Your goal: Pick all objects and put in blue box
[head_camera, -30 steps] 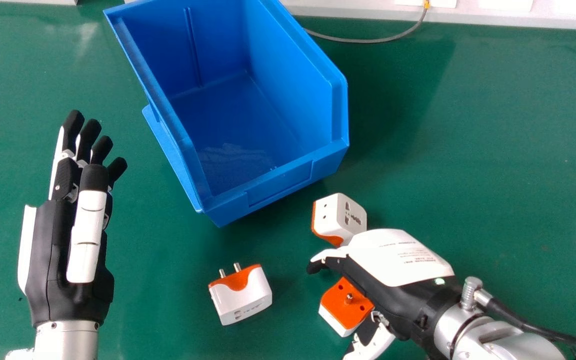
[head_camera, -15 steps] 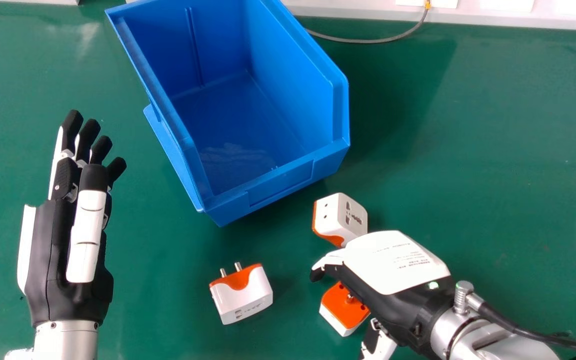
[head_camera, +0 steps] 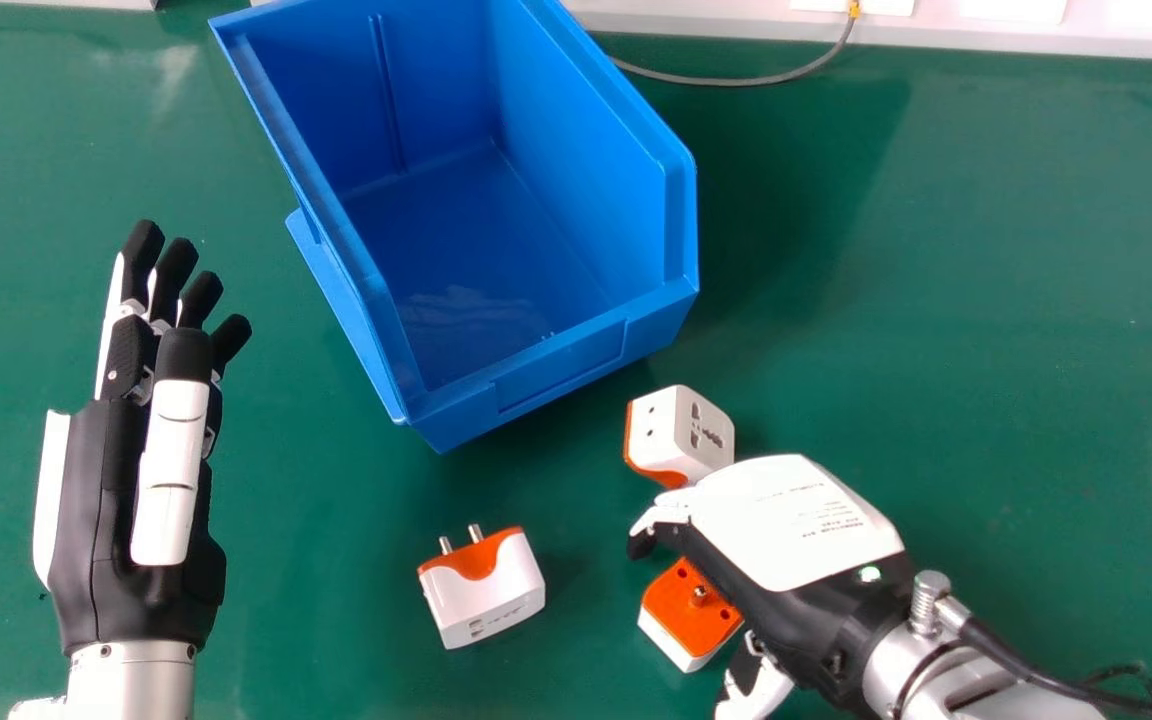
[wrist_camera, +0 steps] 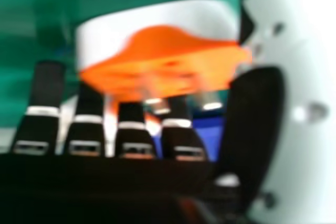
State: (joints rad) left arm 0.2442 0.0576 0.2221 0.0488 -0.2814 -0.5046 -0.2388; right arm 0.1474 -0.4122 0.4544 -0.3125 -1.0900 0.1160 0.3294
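In the head view the right hand, palm down and open, hovers over a white-and-orange adapter, hiding its right part. The right hand view shows that adapter, pins outward, between the straight fingers and the thumb; whether they touch it, I cannot tell. A second adapter lies just beyond the right hand's knuckles, close to the blue box's front corner. A third adapter lies left of them, pins up. The blue box holds nothing. My left hand rests open at the left.
A grey cable curves along the far edge by a white strip. Another black cable trails from the right wrist over the green table. Free room lies right of the box.
My right hand has stayed practically still, its thumb still beside the nearest adapter. The left hand and the adapters have stayed practically still.
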